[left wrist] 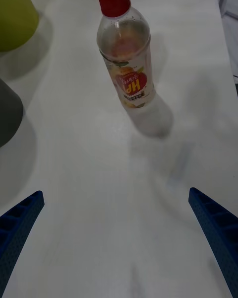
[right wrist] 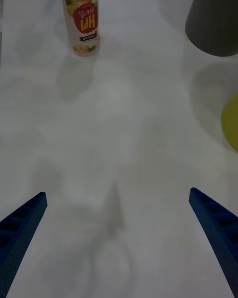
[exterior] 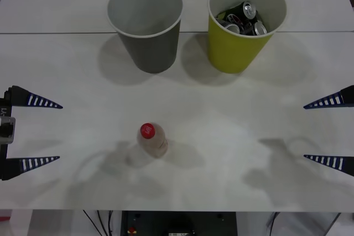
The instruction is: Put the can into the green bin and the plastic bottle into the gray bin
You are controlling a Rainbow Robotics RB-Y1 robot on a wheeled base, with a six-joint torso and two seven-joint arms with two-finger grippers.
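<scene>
Left tool (exterior: 40, 132) waits spread wide and empty at the bench (exterior: 221, 136) edge. One plastic bottle (exterior: 152, 140) stands upright just past it, nearer that side, red cap up. It looks empty, so it is probably light, thin-walled and tippy; a gentle squeeze across the labelled middle suits best. Behind stand one gray bin (exterior: 146, 23), empty, then one green bin (exterior: 244, 23) holding several cans (exterior: 243, 19), three at least. Right tool (exterior: 328, 131) idles wide and empty.
</scene>
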